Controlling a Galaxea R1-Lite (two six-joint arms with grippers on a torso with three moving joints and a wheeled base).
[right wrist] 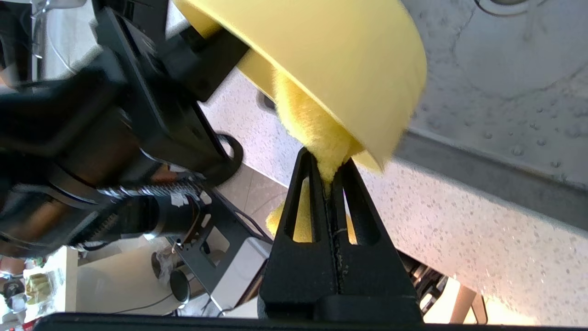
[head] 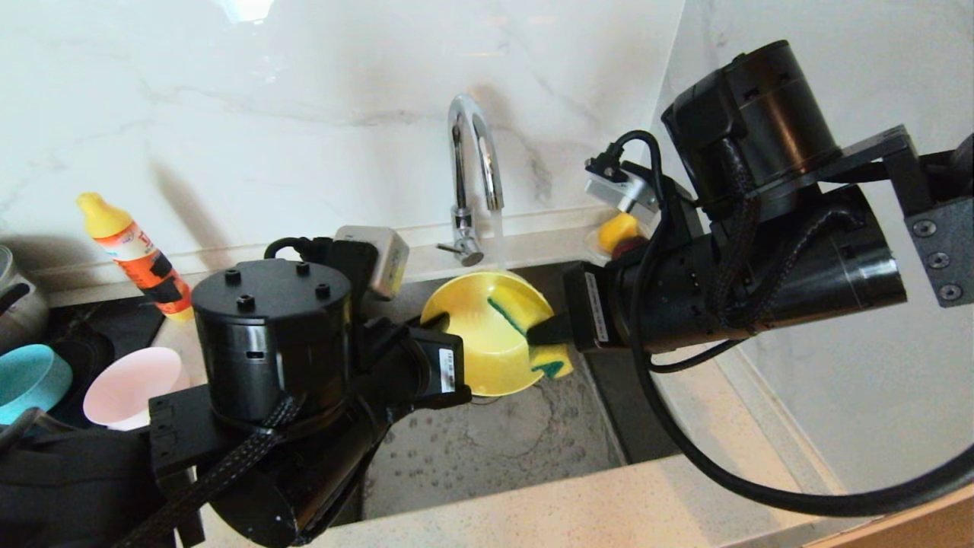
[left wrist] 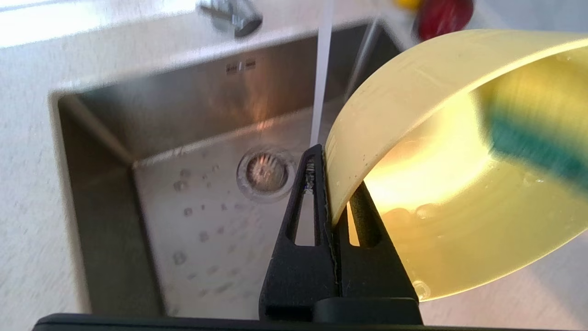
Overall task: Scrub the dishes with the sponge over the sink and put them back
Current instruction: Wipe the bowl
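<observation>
An orange detergent bottle (head: 137, 255) with a yellow cap stands in front of the marble backsplash (head: 304, 91) at the far left. A steel pot (head: 15, 304) sits at the left edge. Speckled worktop (head: 609, 510) runs along the near side.

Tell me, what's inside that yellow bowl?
The sponge, pinched by the right gripper, presses inside the yellow bowl; water beads cling there. The bowl's surface under the sponge is covered.

Smooth, faintly translucent plastic for the yellow bowl (left wrist: 441, 151); soft, fuzzy foam for the sponge (right wrist: 317, 133) pinched between matt black plastic fingers (right wrist: 305, 202). Below, wet brushed steel in the sink (left wrist: 193, 119); behind, glossy chrome tap (head: 473, 175), polished marble wall (head: 304, 91).
</observation>
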